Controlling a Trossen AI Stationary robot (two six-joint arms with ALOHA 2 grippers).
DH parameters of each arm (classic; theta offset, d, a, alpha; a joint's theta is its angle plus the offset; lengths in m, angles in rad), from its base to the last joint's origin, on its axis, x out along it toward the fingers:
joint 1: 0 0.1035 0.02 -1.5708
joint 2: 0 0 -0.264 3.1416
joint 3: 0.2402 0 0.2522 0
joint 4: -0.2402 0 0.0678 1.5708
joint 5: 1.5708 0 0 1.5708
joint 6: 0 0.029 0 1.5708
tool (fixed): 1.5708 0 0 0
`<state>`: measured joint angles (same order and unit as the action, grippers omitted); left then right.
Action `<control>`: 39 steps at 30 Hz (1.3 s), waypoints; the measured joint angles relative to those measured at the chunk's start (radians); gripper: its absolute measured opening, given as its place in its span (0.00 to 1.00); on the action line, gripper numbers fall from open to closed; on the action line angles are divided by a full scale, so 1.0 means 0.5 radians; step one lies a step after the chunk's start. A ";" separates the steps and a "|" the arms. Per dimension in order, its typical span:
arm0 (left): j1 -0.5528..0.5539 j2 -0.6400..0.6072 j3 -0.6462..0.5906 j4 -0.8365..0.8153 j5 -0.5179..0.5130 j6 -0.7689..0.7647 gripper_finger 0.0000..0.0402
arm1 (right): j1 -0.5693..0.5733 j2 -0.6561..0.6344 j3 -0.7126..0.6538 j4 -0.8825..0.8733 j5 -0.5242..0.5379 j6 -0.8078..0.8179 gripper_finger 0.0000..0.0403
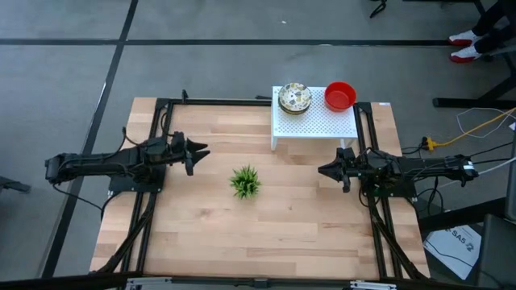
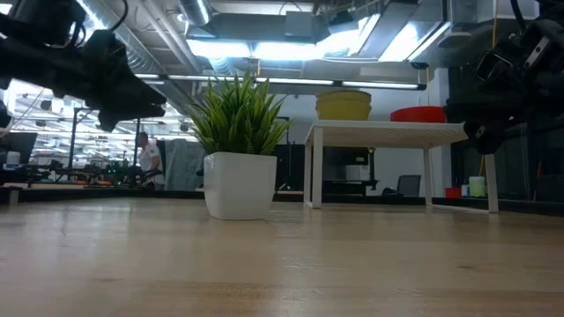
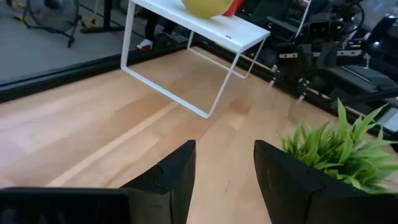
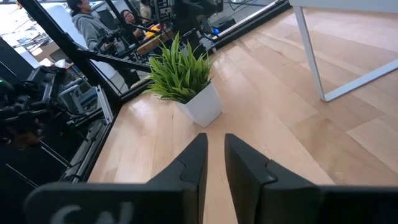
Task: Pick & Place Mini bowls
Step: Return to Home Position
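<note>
The mini bowls sit in two stacks on a white perforated stand (image 1: 314, 121) at the table's far side. One stack is cream and speckled (image 1: 294, 98) (image 2: 344, 104), the other plain red (image 1: 340, 96) (image 2: 418, 114). How many bowls each stack holds does not show. My left gripper (image 1: 201, 151) (image 3: 224, 155) hovers open over the table's left half, pointing right. My right gripper (image 1: 322, 171) (image 4: 214, 143) hovers near the stand's right leg, pointing left, open by only a narrow gap. Neither holds anything.
A small green spiky plant in a white pot (image 1: 245, 182) (image 2: 238, 150) (image 4: 186, 81) stands mid-table between the two grippers. The stand's thin white legs (image 3: 214, 93) reach down to the wood. Bare wood lies along the near side (image 1: 258, 242).
</note>
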<state>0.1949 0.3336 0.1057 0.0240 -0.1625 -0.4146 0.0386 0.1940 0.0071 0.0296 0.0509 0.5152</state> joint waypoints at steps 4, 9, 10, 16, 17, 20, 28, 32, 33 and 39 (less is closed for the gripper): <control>-0.066 -0.178 -0.058 -0.116 -0.154 0.017 0.38 | 0.000 0.000 0.000 0.000 0.000 0.000 0.14; -0.090 -0.383 -0.063 -0.372 -0.226 0.016 0.39 | 0.000 0.000 0.000 0.000 -0.001 0.000 0.14; -0.090 -0.418 -0.058 -0.393 -0.226 0.036 0.39 | 0.000 0.000 0.000 0.000 -0.001 0.000 0.14; -0.090 -0.577 -0.056 -0.408 -0.252 0.229 0.39 | -0.001 0.000 0.000 0.000 0.000 0.000 0.14; -0.088 -0.597 -0.056 -0.408 -0.264 0.254 0.38 | -0.001 0.000 0.000 0.000 0.000 0.000 0.14; -0.058 -0.636 -0.056 -0.408 -0.303 0.292 0.38 | -0.001 0.000 0.000 0.000 0.000 0.000 0.14; 0.114 -0.661 -0.076 -0.319 -0.278 0.432 0.39 | 0.000 0.000 0.000 0.000 0.000 0.000 0.14; 0.189 -0.643 -0.108 -0.218 -0.136 0.532 0.38 | 0.000 0.001 0.000 0.000 0.000 0.000 0.14; 0.206 -0.635 -0.125 -0.169 -0.095 0.550 0.38 | 0.000 0.001 0.000 0.000 0.000 0.000 0.14; 0.293 -0.492 -0.195 -0.007 0.172 0.627 0.39 | 0.000 0.000 0.000 0.000 0.000 0.000 0.14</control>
<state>0.3412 0.0879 0.0082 0.0203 -0.0764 -0.1012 0.0387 0.1940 0.0071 0.0296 0.0509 0.5152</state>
